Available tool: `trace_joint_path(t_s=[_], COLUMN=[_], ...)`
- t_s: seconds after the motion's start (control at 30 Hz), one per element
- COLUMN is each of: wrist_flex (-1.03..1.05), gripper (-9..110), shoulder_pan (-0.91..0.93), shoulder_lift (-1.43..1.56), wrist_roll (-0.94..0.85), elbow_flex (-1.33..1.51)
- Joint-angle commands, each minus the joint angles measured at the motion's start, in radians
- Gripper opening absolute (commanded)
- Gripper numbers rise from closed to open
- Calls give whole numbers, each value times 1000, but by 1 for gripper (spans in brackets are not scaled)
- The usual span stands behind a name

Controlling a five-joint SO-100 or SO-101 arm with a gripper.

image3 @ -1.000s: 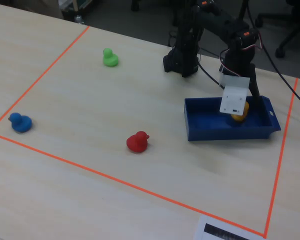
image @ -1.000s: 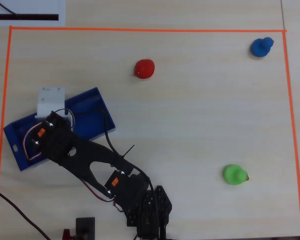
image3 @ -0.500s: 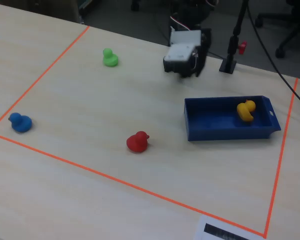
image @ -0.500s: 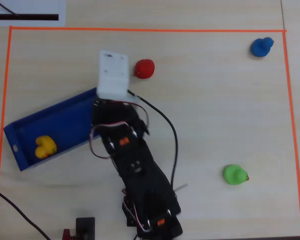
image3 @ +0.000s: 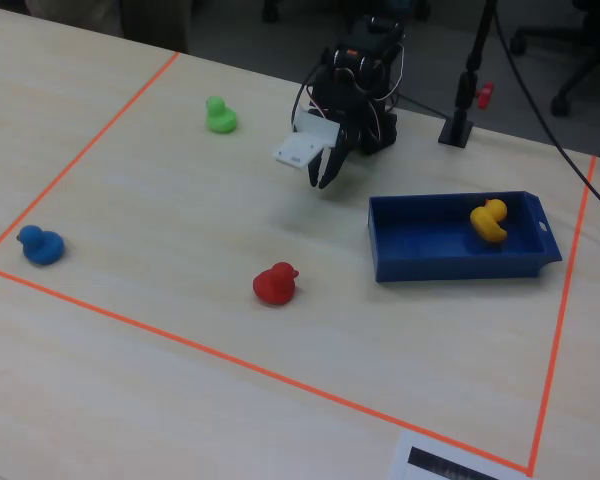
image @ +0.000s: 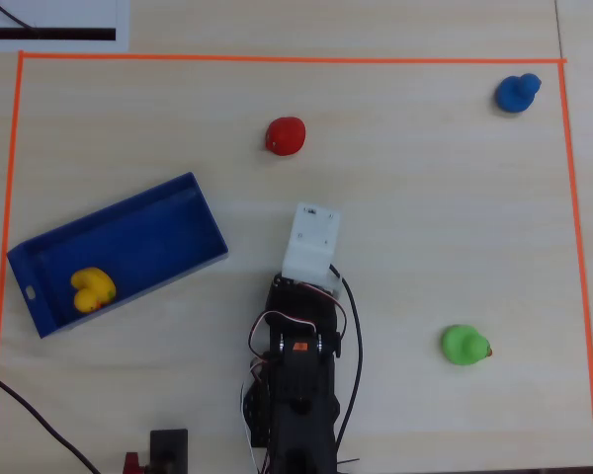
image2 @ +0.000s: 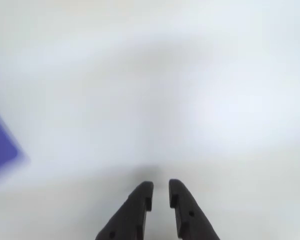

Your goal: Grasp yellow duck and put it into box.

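The yellow duck (image: 92, 288) lies inside the dark-blue box (image: 148, 247), near its slotted end; it also shows in the fixed view (image3: 489, 220) inside the box (image3: 450, 265). My gripper (image3: 323, 180) hangs above bare table, just left of the box in the fixed view. In the wrist view the gripper (image2: 161, 186) is empty, its jaws nearly together with a narrow gap. A blurred blue corner of the box (image2: 0, 145) sits at the left edge there. In the overhead view the white wrist mount (image: 311, 242) hides the fingers.
A red duck (image: 286, 136) (image3: 276, 284), a blue duck (image: 517, 93) (image3: 40, 245) and a green duck (image: 465, 345) (image3: 220, 115) stand apart on the table. Orange tape (image: 277, 57) frames the work area. A black stand (image3: 460, 120) is behind the box.
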Motion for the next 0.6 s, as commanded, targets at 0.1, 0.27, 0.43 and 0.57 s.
trace_joint_path(t_s=[0.1, 0.27, 0.43, 0.57], wrist_flex=[123, 123, 123, 123], gripper=[1, 2, 2, 2], shoulder_pan=[18, 14, 14, 14], shoulder_lift=[8, 8, 8, 8], wrist_roll=[-18, -15, -15, -15], elbow_flex=[3, 3, 3, 3])
